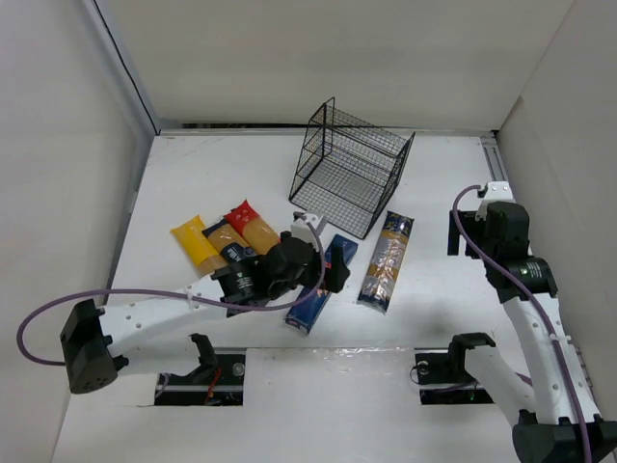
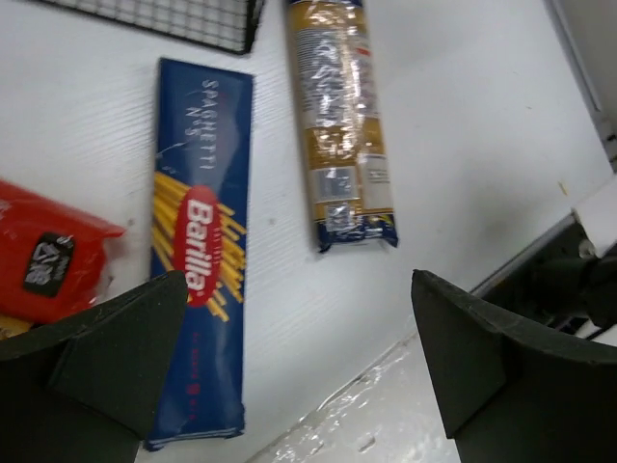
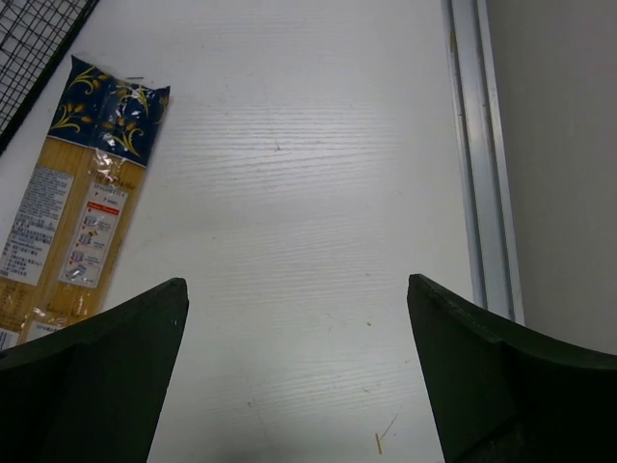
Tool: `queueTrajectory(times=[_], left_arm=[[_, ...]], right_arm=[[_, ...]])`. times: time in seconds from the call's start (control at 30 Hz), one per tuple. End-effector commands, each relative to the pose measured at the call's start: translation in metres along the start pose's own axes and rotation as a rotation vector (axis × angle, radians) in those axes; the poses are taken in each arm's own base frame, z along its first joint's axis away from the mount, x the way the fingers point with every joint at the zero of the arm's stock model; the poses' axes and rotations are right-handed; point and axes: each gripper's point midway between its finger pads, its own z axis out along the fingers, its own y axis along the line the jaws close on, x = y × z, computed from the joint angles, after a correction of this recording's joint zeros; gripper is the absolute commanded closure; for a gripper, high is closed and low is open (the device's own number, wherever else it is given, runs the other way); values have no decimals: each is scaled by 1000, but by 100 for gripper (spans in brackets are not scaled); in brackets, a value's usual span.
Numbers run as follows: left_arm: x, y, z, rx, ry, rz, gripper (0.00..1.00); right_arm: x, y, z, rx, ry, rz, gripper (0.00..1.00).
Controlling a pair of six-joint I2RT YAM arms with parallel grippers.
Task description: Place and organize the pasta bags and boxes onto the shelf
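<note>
The black wire shelf (image 1: 352, 178) stands at the back middle of the table; its corner shows in the left wrist view (image 2: 193, 24). Three yellow bags (image 1: 224, 241) lie side by side at the left, one with a red end. A dark blue spaghetti box (image 2: 201, 251) lies next to them, also in the top view (image 1: 323, 289). A long clear spaghetti bag (image 1: 386, 260) lies to its right, also in both wrist views (image 2: 342, 125) (image 3: 77, 203). My left gripper (image 2: 299, 328) is open and empty above the blue box's right side. My right gripper (image 3: 299, 328) is open and empty over bare table right of the clear bag.
A red package end (image 2: 48, 256) shows left of the blue box. A metal rail (image 3: 482, 164) runs along the table's right edge by the white wall. The table's near edge (image 2: 405, 386) shows low in the left wrist view.
</note>
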Motion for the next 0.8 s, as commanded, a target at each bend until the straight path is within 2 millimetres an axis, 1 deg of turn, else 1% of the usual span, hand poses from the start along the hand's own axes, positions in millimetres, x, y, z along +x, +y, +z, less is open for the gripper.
queueTrajectory(times=[0.0, 0.03, 0.07, 0.1, 0.13, 0.17, 0.2, 0.23, 0.27, 0.3, 0.33, 0.37, 0.4, 0.43, 0.5, 0.53, 0.57, 0.6, 0.63, 0.67, 0.7, 0.73, 0.77], left_arm=[[-39, -36, 0, 78, -117, 34, 0], [-38, -47, 4, 116, -97, 36, 0], [-28, -50, 20, 114, -60, 61, 0], [-21, -56, 27, 125, -31, 72, 0], [-21, -72, 30, 165, -12, 93, 0], [-18, -80, 37, 180, 0, 127, 0], [-1, -82, 56, 160, 48, 161, 0], [6, -91, 61, 170, 66, 186, 0], [-1, -103, 67, 187, 63, 183, 0], [19, -98, 85, 157, 126, 217, 0], [26, -101, 90, 152, 148, 228, 0], [18, -104, 97, 128, 131, 229, 0], [20, -103, 104, 108, 131, 222, 0], [31, -95, 115, 72, 158, 236, 0], [32, -97, 124, 57, 163, 241, 0], [43, -95, 133, 50, 190, 249, 0], [47, -93, 137, 42, 202, 264, 0], [44, -98, 141, 46, 196, 262, 0], [46, -93, 146, 19, 200, 269, 0], [56, -84, 153, -22, 224, 286, 0], [58, -81, 158, -47, 228, 281, 0], [53, -82, 162, -64, 214, 283, 0], [61, -76, 168, -94, 237, 285, 0]], right_arm=[[-30, -16, -14, 74, -97, 45, 1], [-31, -19, -17, 88, -95, 45, 1], [-32, -23, -19, 111, -94, 55, 1], [-32, -23, -19, 112, -94, 55, 1], [-29, -26, -20, 127, -84, 53, 1], [-26, -33, -21, 170, -74, 68, 1], [-24, -35, -21, 186, -66, 91, 1], [-23, -34, -25, 186, -70, 115, 1], [-24, -34, -23, 186, -78, 108, 1], [-25, -32, -25, 169, -88, 110, 1], [-27, -31, -24, 160, -98, 104, 1], [-32, -32, -27, 160, -111, 108, 1], [-32, -32, -27, 160, -111, 108, 1], [-36, -33, -29, 161, -120, 101, 1], [-35, -34, -29, 170, -107, 97, 1], [-32, -35, -27, 181, -88, 92, 1], [-32, -35, -27, 181, -88, 92, 1], [-31, -35, -24, 181, -78, 88, 1], [-31, -35, -24, 181, -78, 88, 1], [-31, -33, -24, 170, -78, 88, 1], [-30, -31, -21, 161, -67, 74, 1], [-30, -31, -21, 161, -67, 73, 1], [-30, -31, -21, 161, -67, 73, 1]])
